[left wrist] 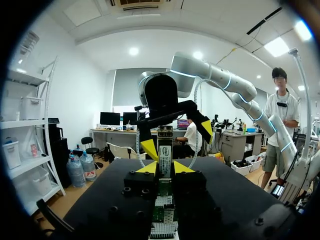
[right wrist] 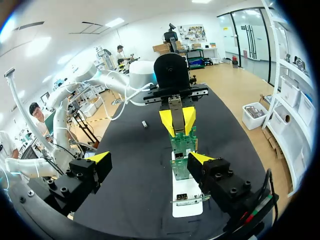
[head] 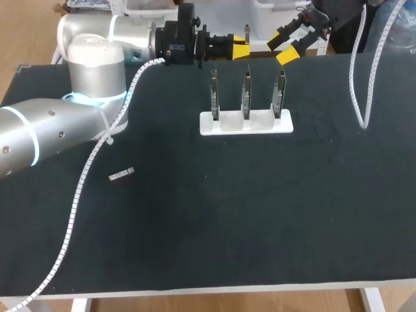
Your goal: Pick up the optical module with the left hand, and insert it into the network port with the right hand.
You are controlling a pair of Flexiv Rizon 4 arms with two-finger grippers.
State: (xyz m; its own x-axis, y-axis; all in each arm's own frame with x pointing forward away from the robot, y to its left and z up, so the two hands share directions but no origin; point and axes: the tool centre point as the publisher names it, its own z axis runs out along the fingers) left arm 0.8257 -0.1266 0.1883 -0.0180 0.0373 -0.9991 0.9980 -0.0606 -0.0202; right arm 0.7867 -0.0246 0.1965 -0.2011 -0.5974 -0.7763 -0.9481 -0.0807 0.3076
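L arm [head: 39,136] fills the far-left of head view, its white cable [head: 84,188] lying across the black table [head: 260,214]. L gripper [head: 242,49] hangs behind the white rack [head: 246,123], over table's far edge. It points toward R gripper [head: 294,44], which sits behind rack's right end w/ fingers spread, nothing btwn them. Rack holds 3 upright circuit boards [head: 246,94]. A loose module [head: 121,174] lies flat on table, well left of rack & nearer the camera, apart from both grippers.

L wrist view: L gripper's yellow tips clamp a held module [left wrist: 165,152] from both sides. It stands upright btwn them, sticking out past the tips. Boards show edge-on under the gripper. R gripper faces in from beyond the module, spread wide, not touching it.

R wrist view: R gripper's own fingers stand far apart, empty. Rack & boards lie ahead, rack's near end beside one finger. Beyond rack's far end is L gripper w/ the grey held module pinched in its tips. Loose module lies on table off to rack's side, well apart.
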